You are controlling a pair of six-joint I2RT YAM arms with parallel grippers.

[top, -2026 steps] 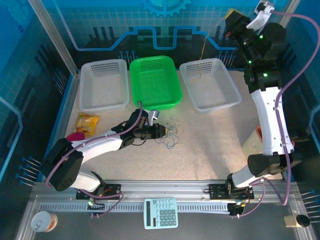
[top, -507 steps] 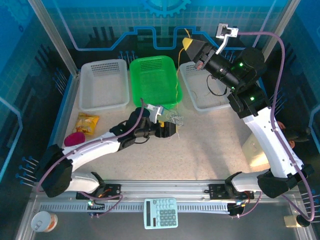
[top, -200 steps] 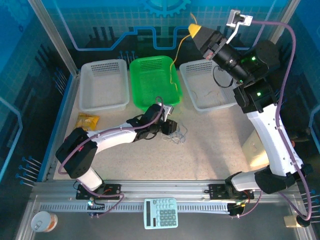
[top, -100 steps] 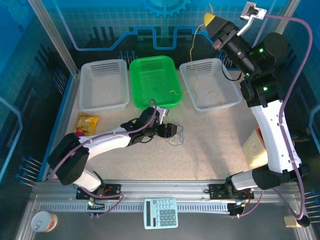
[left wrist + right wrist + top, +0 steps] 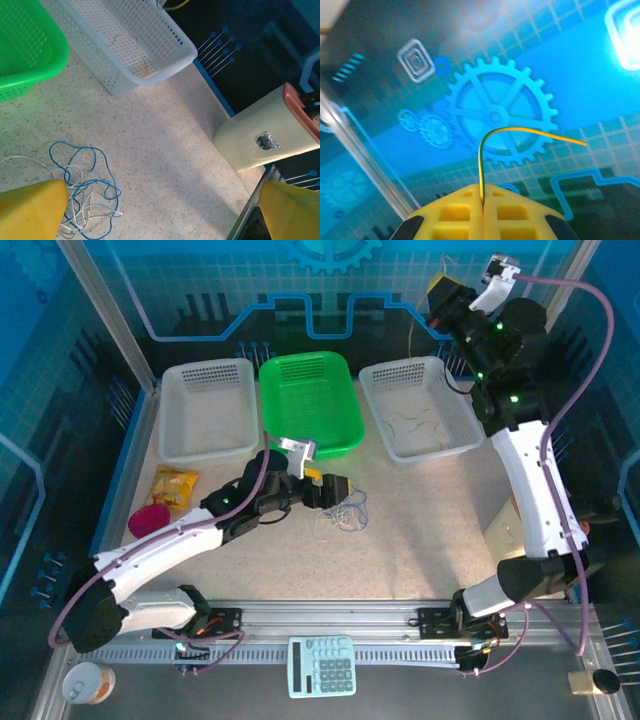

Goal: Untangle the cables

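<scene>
1. My table (image 5: 420, 530) has a pale, speckled top, framed by a metal rail on the side nearest me.
2. Three baskets stand in a row along its far side: the left white basket (image 5: 206, 451), the green basket (image 5: 352, 410) in the middle and the right white basket (image 5: 430, 450).
3. A loose tangle of blue and whitish cables (image 5: 345, 518) lies on the top, near the green basket's front but apart from it.
4. On my left, a yellow snack packet (image 5: 173, 487) lies flat near the left white basket, with a pink object (image 5: 150, 517) just beside it.
5. At my right edge sits a cream object (image 5: 260, 135) with a reddish end.
</scene>
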